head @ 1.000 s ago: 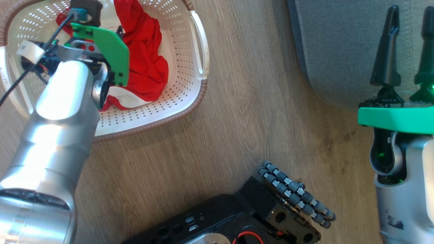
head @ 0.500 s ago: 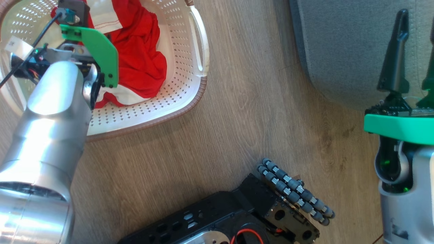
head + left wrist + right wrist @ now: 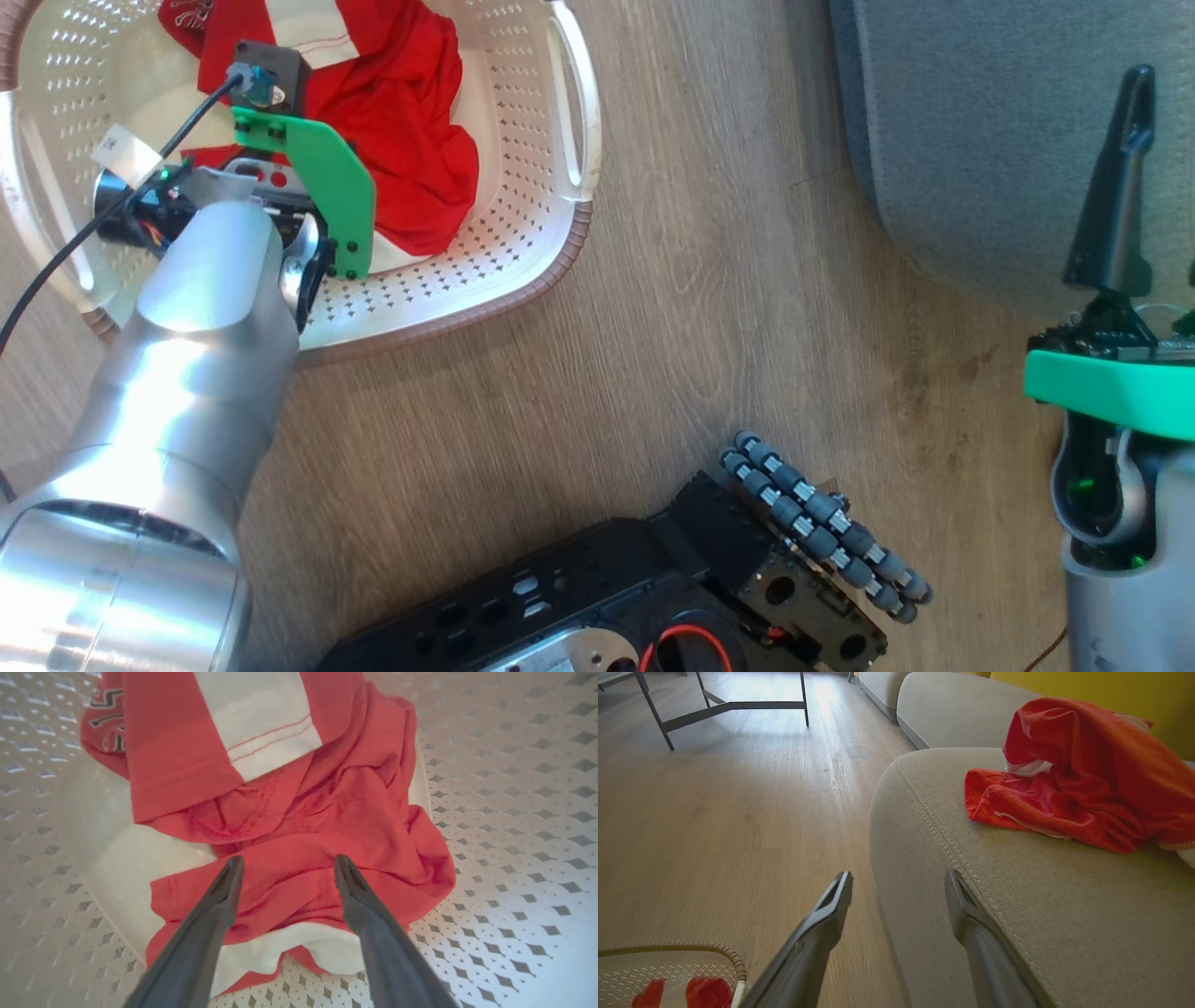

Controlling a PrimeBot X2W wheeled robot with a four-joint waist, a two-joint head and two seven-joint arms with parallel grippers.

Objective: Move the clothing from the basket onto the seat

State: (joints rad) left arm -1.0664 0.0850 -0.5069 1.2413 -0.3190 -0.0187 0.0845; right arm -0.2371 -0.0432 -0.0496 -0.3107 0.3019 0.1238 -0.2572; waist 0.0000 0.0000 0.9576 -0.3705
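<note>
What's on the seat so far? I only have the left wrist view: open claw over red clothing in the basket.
Observer: One red garment lies on the seat, in the right wrist view.
Operator: And the right claw?
Observer: The right claw is open and empty, beside the seat's rounded corner.
Operator: Where's the basket standing?
Observer: The basket stands on the wood floor, to the seat's left in the head view.
</note>
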